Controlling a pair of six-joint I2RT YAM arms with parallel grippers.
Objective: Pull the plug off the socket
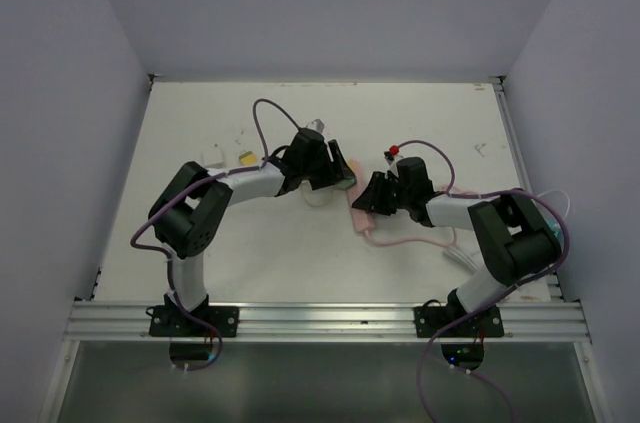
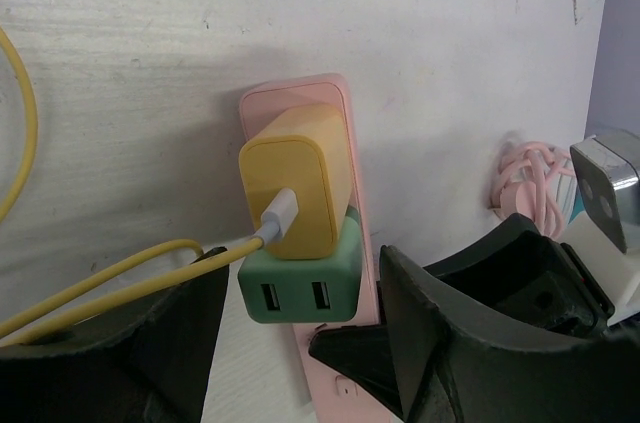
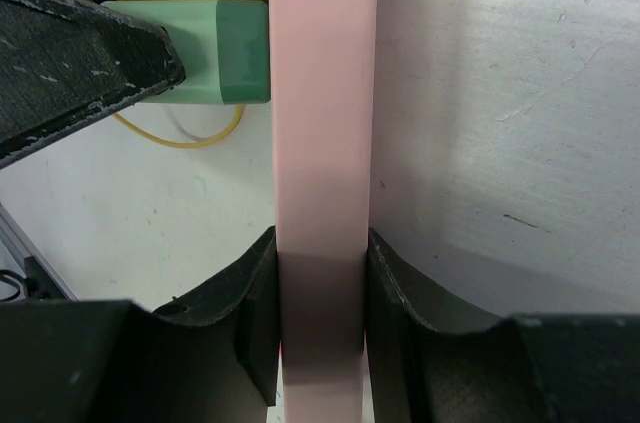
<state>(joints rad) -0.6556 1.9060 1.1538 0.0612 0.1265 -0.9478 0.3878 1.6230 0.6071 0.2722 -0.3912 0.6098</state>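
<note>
A pink power strip (image 2: pixel 297 100) lies on the white table, also seen in the right wrist view (image 3: pixel 322 93) and the top view (image 1: pixel 360 220). A yellow plug (image 2: pixel 295 183) with a white connector and yellow cable sits in it, and a green USB adapter (image 2: pixel 300 285) sits just below. My left gripper (image 2: pixel 300 343) is open, with a finger on each side of the green adapter (image 3: pixel 215 51). My right gripper (image 3: pixel 320 248) is shut on the strip's body, below the plugs. In the top view the left gripper (image 1: pixel 340 171) and right gripper (image 1: pixel 365 201) meet over the strip.
A coiled pink cable (image 2: pixel 525 178) and a grey-white adapter (image 2: pixel 605 188) lie to the right of the strip. Small white (image 1: pixel 212 154) and yellow (image 1: pixel 246 156) items lie at the back left. The yellow cable (image 2: pixel 100 278) trails left. Walls enclose the table.
</note>
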